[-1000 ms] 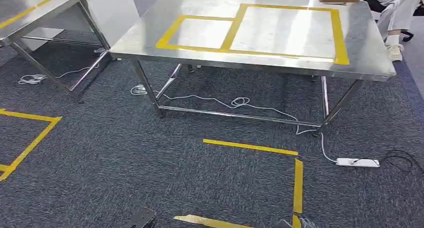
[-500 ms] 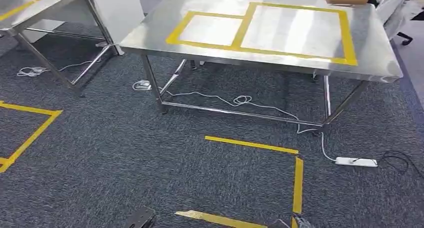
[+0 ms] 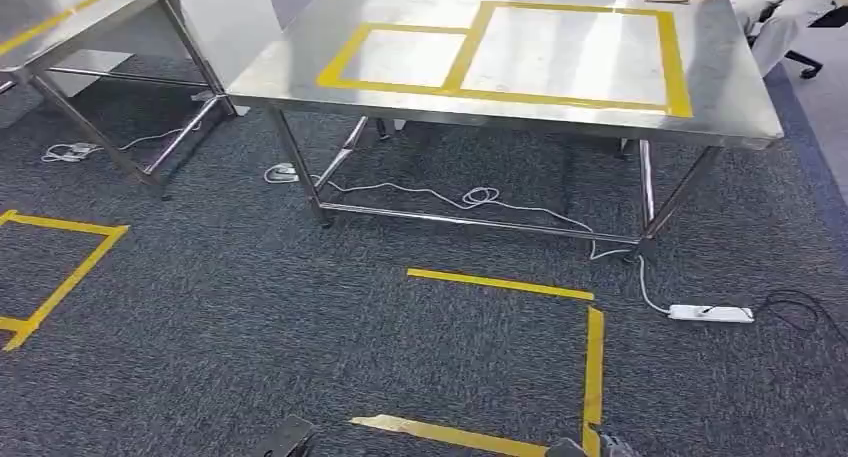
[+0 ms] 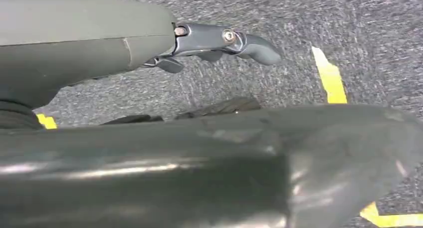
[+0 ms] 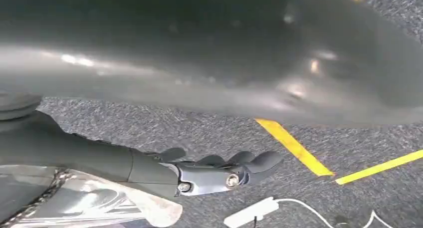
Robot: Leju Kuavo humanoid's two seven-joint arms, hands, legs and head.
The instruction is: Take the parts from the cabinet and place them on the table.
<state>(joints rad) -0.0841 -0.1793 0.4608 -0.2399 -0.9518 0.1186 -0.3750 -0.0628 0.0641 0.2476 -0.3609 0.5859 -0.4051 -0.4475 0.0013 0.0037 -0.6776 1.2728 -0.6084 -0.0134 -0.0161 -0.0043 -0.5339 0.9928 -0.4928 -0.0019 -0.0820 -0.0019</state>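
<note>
I am standing on the grey carpet and looking at the steel table (image 3: 740, 107) in front of me. Its long side is running across my view, and its near edge is facing me. Two yellow tape boxes are sitting on the tabletop, a small one (image 3: 340, 57) toward the left end and a big one (image 3: 677, 67) toward the right end.

My left hand (image 4: 219, 41) is hanging down by my side. Its fingers are loose and are holding nothing.

My right hand (image 5: 214, 173) is hanging down too, over the carpet near a white power strip (image 3: 710, 314). A shiny part (image 5: 90, 200) is lying right against the underside of this hand. I am not carrying it, and my fingers are open and holding nothing.

The table is well apart from both hands, ahead and higher up. My right hand is on the side of the big box, so I think that hand is the one to lift forward.
</note>
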